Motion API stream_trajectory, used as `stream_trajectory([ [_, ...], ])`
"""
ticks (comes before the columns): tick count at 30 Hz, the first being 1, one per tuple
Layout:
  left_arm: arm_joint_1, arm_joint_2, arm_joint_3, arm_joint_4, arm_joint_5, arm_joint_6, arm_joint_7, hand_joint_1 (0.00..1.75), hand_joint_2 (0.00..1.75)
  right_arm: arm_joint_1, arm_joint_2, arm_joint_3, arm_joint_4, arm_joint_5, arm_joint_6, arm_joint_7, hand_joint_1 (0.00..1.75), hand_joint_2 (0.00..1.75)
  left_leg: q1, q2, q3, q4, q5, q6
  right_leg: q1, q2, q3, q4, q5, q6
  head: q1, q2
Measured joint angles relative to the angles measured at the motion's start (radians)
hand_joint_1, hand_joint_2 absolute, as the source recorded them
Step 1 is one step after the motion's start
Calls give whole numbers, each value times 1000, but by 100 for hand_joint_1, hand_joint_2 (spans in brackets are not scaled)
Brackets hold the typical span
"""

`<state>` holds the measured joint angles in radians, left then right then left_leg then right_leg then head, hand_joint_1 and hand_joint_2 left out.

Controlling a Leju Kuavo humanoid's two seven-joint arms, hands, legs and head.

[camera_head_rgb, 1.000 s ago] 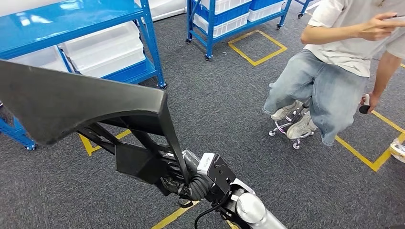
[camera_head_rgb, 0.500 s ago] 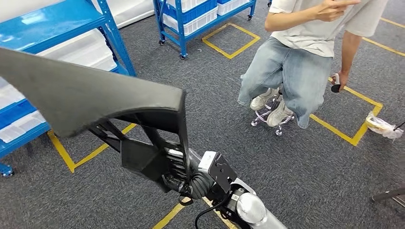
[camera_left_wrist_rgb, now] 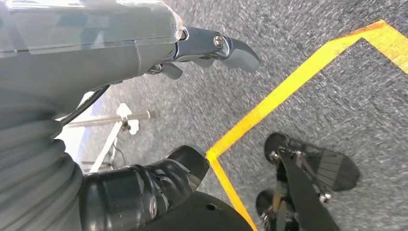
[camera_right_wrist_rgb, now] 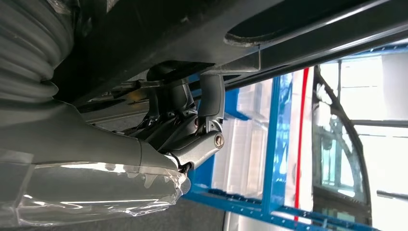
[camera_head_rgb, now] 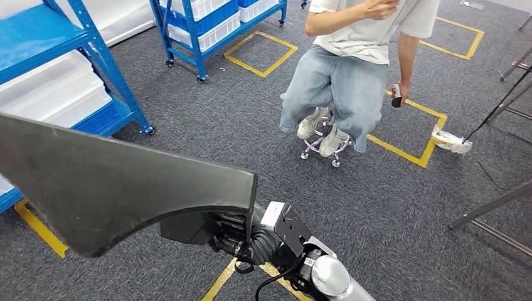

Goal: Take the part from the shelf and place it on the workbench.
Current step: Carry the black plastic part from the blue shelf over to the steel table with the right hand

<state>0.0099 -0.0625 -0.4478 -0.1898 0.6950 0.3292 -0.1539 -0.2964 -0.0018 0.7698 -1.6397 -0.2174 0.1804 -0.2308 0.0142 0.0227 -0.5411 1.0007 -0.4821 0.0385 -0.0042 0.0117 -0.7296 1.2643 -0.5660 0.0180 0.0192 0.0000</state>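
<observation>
Item, large: black part [camera_head_rgb: 119,188], a long curved panel, is carried low in front of the body over grey carpet [camera_head_rgb: 401,213]. Risk: its far end may be swung into the blue shelf [camera_head_rgb: 94,50] or the seated person [camera_head_rgb: 351,69].

Item, smaller: right hand [camera_right_wrist_rgb: 187,120] is clamped on the part's underside; slippage is possible.

Item, smallest: left hand [camera_left_wrist_rgb: 211,48] hangs empty, fingers apart.

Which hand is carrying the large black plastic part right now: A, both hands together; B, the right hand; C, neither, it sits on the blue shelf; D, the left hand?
B: in the head view the right hand grips the underside of the large black plastic part, and the right wrist view shows its fingers hooked on the part, while the left hand hangs over the carpet holding nothing.
</observation>
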Motion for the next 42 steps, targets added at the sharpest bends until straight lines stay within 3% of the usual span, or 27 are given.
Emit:
stream_trajectory([
  [1, 2, -2, 2, -2, 2, 11, -1, 0, 175, 2, -1, 0, 0, 0, 0, 0, 161, 175, -1, 13, -1, 1, -1, 0, -2, -3, -16, 36, -7, 2, 0, 0],
  [2, 7, -4, 5, -9, -1, 32, 6, 0, 175, 4, -3, 0, 0, 0, 0, 0, 161, 175, -1, 25, -1, 2, -2, 0, -4, -6, -11, 30, 6, 3, 0, 0],
  [3, 20, -6, 7, -39, -12, 67, 33, 0, 175, 5, -4, 0, 0, 0, 1, 0, 161, 175, -1, 37, 1, 3, -5, -2, -5, -12, 15, -14, 33, 2, 0, 0],
  [5, 80, 0, 9, -171, -61, 163, 142, 0, 175, 6, -6, 0, -3, 0, 5, 0, 161, 175, -4, 59, 6, 6, -13, -9, 0, -49, 94, -152, 85, -3, 0, 0],
  [7, 154, 17, 6, -346, -116, 240, 254, 0, 175, 6, -7, 0, -8, 0, 9, 1, 161, 175, -8, 79, 12, 9, -21, -20, 8, -72, 134, -228, 101, -12, 0, 0],
  [9, 211, 34, 0, -487, -147, 270, 312, 0, 175, 6, -8, 0, -10, 1, 12, 5, 161, 175, -9, 96, 18, 8, -24, -29, 11, -55, 133, -236, 101, -19, 0, 0],
  [10, 234, 43, -2, -549, -157, 275, 327, 0, 175, 7, -8, 0, -11, 2, 13, 7, 161, 175, -8, 94, 19, 10, -29, -33, 9, -46, 134, -239, 103, -24, 0, 0],
  [12, 274, 63, -5, -650, -168, 276, 342, 0, 175, 6, -7, 0, -14, 3, 14, 11, 161, 175, -4, 53, 4, 52, -64, -42, 2, -28, 137, -248, 109, -35, 0, 0],
  [14, 305, 82, -7, -726, -173, 278, 352, 0, 175, 5, -6, 0, -16, 3, 14, 13, 161, 175, -2, 1, -48, 169, -129, -47, 1, -10, 137, -250, 112, -42, 0, 0],
  [16, 329, 97, -10, -784, -175, 280, 361, 0, 175, 7, -5, 0, -17, 3, 14, 15, 161, 175, -2, -14, -101, 279, -166, -49, 2, 14, 135, -247, 112, -45, 0, 0],
  [17, 340, 104, -13, -809, -175, 281, 365, 0, 175, 7, -5, 0, -17, 4, 13, 17, 161, 175, -2, -16, -107, 288, -154, -48, 2, 29, 134, -245, 112, -45, -1, 0],
  [19, 356, 116, -21, -848, -175, 283, 370, 0, 175, 8, -5, 0, -18, 6, 9, 22, 161, 175, -1, -29, -67, 193, -84, -45, 1, 57, 134, -239, 111, -43, -1, 0],
  [21, 366, 126, -29, -876, -172, 289, 372, 0, 175, 8, -5, 0, -21, 8, 3, 25, 161, 175, 1, -71, -14, 70, -33, -39, 2, 82, 131, -232, 110, -37, 0, 0],
  [23, 369, 134, -39, -895, -164, 296, 371, 0, 175, 9, -6, 0, -25, 11, -5, 27, 161, 175, -1, -93, 4, 24, -28, -33, 1, 102, 123, -230, 114, -26, 0, 0],
  [25, 367, 143, -53, -908, -153, 300, 369, 0, 175, 12, -9, 0, -30, 13, -12, 27, 161, 175, -1, -73, 6, 17, -21, -22, -2, 113, 117, -232, 119, -13, 0, 0],
  [27, 364, 149, -68, -913, -143, 297, 365, 0, 175, 14, -13, 0, -36, 16, -18, 27, 161, 175, 1, -48, 10, 5, -12, -8, 1, 74, 101, -202, 98, -4, 0, 0],
  [29, 359, 151, -81, -911, -133, 288, 356, 0, 175, 16, -16, 0, -40, 17, -23, 27, 161, 175, -1, -22, 10, 0, -8, 1, 3, 18, 52, -97, 36, 1, 2, 0],
  [31, 348, 152, -93, -901, -119, 275, 344, 0, 175, 18, -19, 0, -41, 18, -25, 27, 161, 175, -4, 5, 8, 0, -9, 3, -1, 0, -3, 20, -11, 6, 2, 0],
  [32, 338, 152, -98, -891, -113, 268, 338, 0, 175, 18, -21, 0, -41, 18, -26, 27, 161, 175, -5, 18, 8, 1, -9, 3, -3, -3, -10, 38, -9, 8, 2, 0],
  [33, 328, 151, -103, -879, -107, 261, 331, 0, 175, 19, -23, 0, -41, 18, -28, 27, 161, 175, -5, 31, 9, 1, -11, 3, -3, -7, 4, 14, 12, 8, 2, 0],
  [34, 318, 151, -106, -866, -101, 256, 325, 0, 175, 19, -25, 0, -42, 18, -31, 27, 161, 175, -5, 42, 11, 2, -13, 1, -3, -18, 37, -45, 44, 6, 2, 0],
  [36, 302, 149, -111, -845, -95, 250, 316, 0, 175, 18, -28, 0, -43, 18, -36, 26, 161, 175, -8, 60, 15, 3, -19, -5, 4, -60, 112, -182, 92, -3, 2, 0],
  [38, 291, 148, -116, -828, -92, 246, 311, 0, 175, 18, -29, 0, -46, 18, -38, 25, 161, 175, -12, 76, 19, 4, -24, -14, 14, -79, 139, -239, 102, -13, 1, 0],
  [40, 279, 147, -120, -813, -91, 242, 307, 0, 175, 18, -31, 0, -47, 18, -39, 25, 161, 175, -13, 93, 23, 4, -28, -23, 15, -57, 138, -244, 106, -21, 1, 0],
  [42, 268, 146, -123, -795, -89, 238, 300, 0, 175, 18, -32, 0, -49, 19, -39, 24, 161, 175, -9, 66, 16, 31, -52, -32, 10, -36, 142, -254, 112, -33, 1, 0],
])
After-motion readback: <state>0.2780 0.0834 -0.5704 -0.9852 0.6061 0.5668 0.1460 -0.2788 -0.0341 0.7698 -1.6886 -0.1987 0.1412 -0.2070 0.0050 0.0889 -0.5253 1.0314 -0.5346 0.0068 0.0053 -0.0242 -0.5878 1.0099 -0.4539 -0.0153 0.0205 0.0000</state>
